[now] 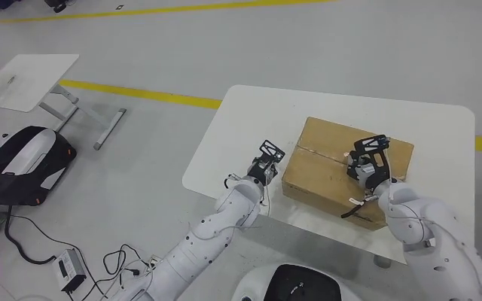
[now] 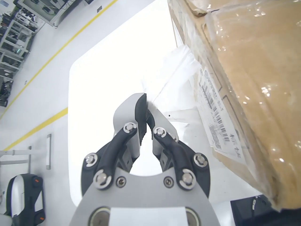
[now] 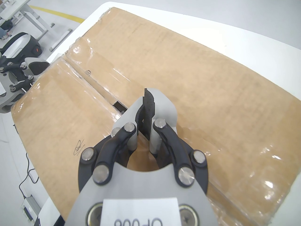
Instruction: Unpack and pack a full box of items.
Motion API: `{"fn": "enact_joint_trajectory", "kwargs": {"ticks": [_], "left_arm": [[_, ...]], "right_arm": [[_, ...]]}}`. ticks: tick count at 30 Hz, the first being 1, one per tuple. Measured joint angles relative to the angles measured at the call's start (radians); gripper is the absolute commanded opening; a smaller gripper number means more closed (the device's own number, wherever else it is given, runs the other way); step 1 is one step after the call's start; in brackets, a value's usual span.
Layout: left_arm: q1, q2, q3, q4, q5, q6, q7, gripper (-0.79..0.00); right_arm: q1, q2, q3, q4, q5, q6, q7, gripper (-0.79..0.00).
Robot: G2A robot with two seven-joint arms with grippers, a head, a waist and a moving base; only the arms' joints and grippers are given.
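The cardboard box sits right of centre in the top view, on the white surface, with its flaps down. The left end effector is just beside the box's left side. It is clamped on a strip of clear tape that runs taut from its pads to the box's edge. The right end effector hangs over the box top with its fingers together and nothing between them.

The tape is thin, glossy film. A sharp pull would likely tear it across or slip it out of the pads, leaving the middle seam sealed. A sideways tug could also drag the box toward the surface's left edge, since I cannot tell whether anything presses it down. Sticky film may cling to the pads afterward, or lift the board's paper skin.

The box is matte brown corrugated board, broad and shallow. Wrinkled shiny tape runs along its seam and edges, and a white printed label sits on its side. The surface is smooth with rounded corners.
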Motion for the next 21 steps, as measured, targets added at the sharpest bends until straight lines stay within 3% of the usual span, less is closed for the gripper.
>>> {"fn": "enact_joint_trajectory", "kwargs": {"ticks": [6,15,21], "left_arm": [[-0.004,-0.009,0.014,0.015,0.058,0.034,-0.024,-0.785],[0.006,-0.014,-0.04,0.017,-0.134,-0.094,-0.048,-0.785],[0.01,-0.014,-0.072,0.012,-0.203,-0.144,-0.061,-0.785]], "right_arm": [[0.004,-0.004,0.002,0.006,-0.002,-0.002,0.0,-0.785],[-0.003,-0.01,0.022,-0.07,0.043,0.01,-0.042,-0.785],[0.01,-0.03,-0.044,-0.046,0.031,0.035,-0.083,-0.785]]}}
